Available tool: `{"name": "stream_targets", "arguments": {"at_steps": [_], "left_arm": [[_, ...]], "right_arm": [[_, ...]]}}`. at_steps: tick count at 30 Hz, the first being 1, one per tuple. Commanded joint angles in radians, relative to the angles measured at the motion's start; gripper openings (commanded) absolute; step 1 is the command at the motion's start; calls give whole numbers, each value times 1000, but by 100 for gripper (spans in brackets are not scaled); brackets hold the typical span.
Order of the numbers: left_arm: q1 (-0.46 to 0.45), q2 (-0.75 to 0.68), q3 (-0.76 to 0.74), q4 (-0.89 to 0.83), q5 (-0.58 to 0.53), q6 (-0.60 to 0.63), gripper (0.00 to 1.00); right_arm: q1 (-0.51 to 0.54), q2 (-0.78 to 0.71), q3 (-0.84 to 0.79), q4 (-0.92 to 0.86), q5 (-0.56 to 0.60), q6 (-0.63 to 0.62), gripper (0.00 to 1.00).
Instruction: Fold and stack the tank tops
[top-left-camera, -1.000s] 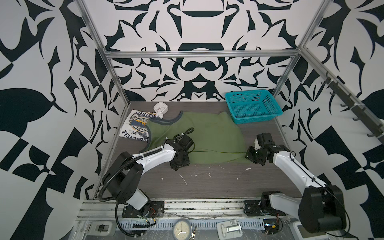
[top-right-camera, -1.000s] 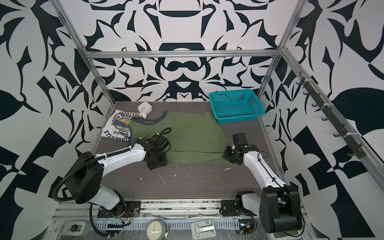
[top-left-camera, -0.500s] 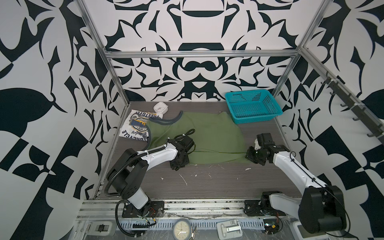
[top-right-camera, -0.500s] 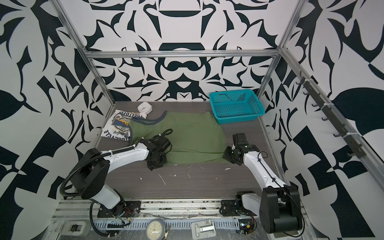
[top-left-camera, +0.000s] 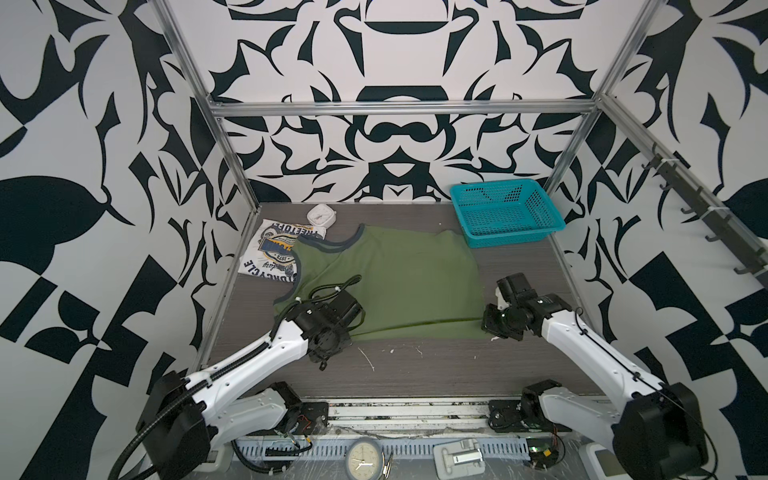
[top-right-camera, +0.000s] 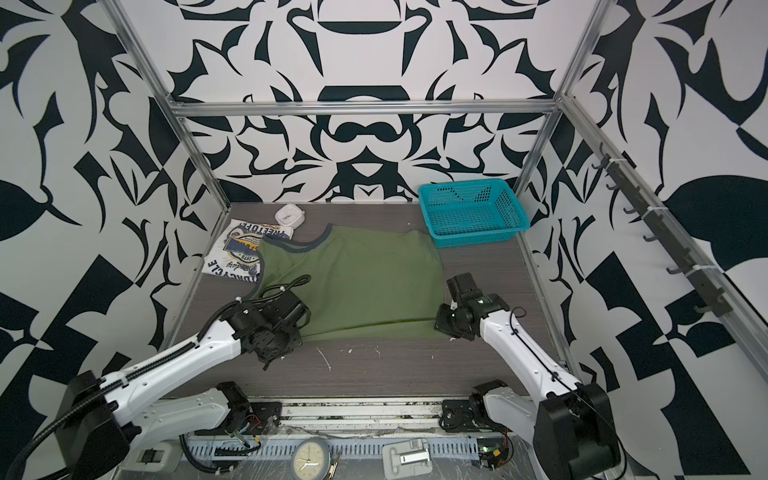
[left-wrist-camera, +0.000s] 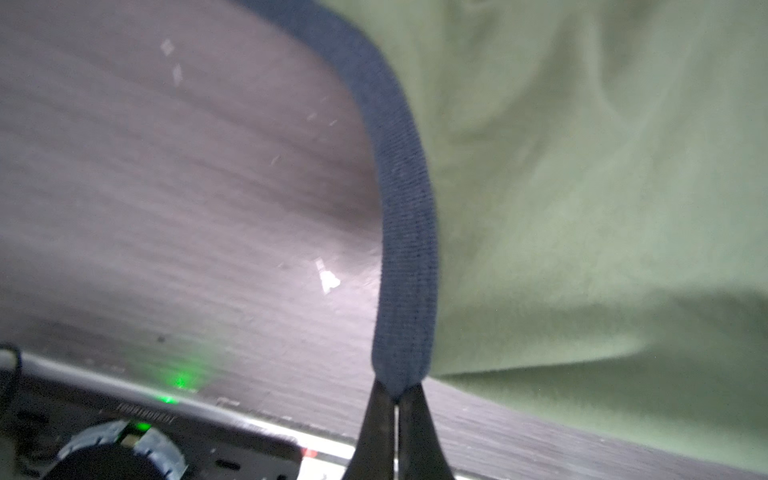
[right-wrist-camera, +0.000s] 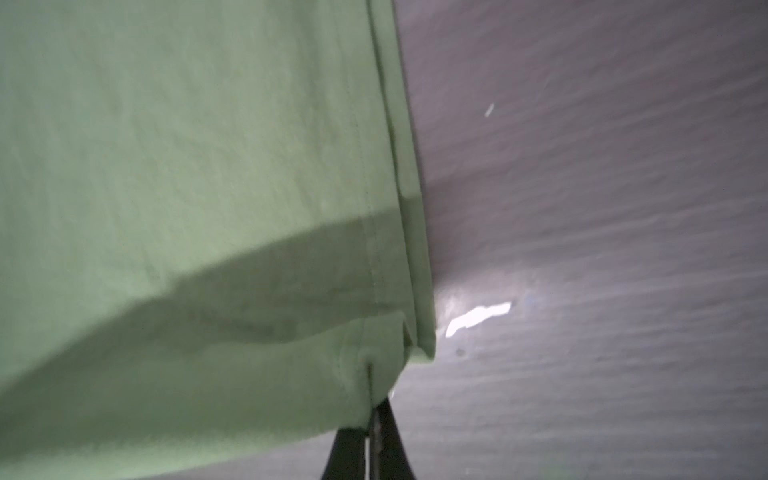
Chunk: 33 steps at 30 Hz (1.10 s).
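Left gripper (left-wrist-camera: 397, 401) pinching dark trim (left-wrist-camera: 405, 232), olive tank top (left-wrist-camera: 582, 208), table (left-wrist-camera: 166, 187)

The bare counter (top-left-camera: 436, 370) strip at 6 o'clock is the widest open lane, running between the left arm (top-left-camera: 257, 357) at 7 and the right arm (top-left-camera: 582, 345) at 5. A narrower bare band lies at 3 o'clock, between the green top (top-left-camera: 399, 282) and the counter's edge. Another runs along 12. The basket (top-left-camera: 515, 239) blocks the far corner at 1 o'clock. At 11 stands the clock (top-left-camera: 321, 215), just beside the white top (top-left-camera: 268, 253), which fills 10.
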Motion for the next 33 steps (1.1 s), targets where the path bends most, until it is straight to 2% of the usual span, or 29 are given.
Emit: {"name": "stream_targets", "arguments": {"at_steps": [1, 5, 6, 9, 12, 13, 14, 18, 21, 23, 26, 33], "left_arm": [[-1, -6, -78, -63, 67, -82, 0], [-2, 7, -128, 11, 135, -66, 2], [-2, 16, -130, 21, 140, -60, 4], [-3, 52, -114, 25, 143, -29, 10], [-3, 71, -86, -10, 117, -8, 20], [-3, 73, -78, -22, 103, -6, 26], [-2, 69, -67, -36, 83, -5, 32], [-3, 31, -7, -91, -8, -12, 43], [-3, 10, 46, -125, -95, -23, 49], [-2, 13, 64, -76, -120, -2, 51], [2, 66, 89, 25, -109, 53, 52], [17, 313, 154, 125, -77, 143, 53]], "right_arm": [[57, -66, -32, -118, 63, 100, 1], [109, -119, -35, -194, 83, 151, 7], [112, -128, -37, -212, 82, 150, 11], [116, -150, -45, -255, 55, 153, 34], [124, -180, -28, -286, 51, 147, 50], [125, -189, -13, -293, 61, 141, 51], [126, -199, 5, -294, 66, 134, 51], [130, -200, 21, -236, 43, 125, 51], [136, -173, 0, -147, 21, 113, 46], [137, -142, -7, -88, 19, 96, 43], [136, -71, -12, -15, 21, 72, 40], [138, 84, -27, 105, -16, 58, 39]]}}
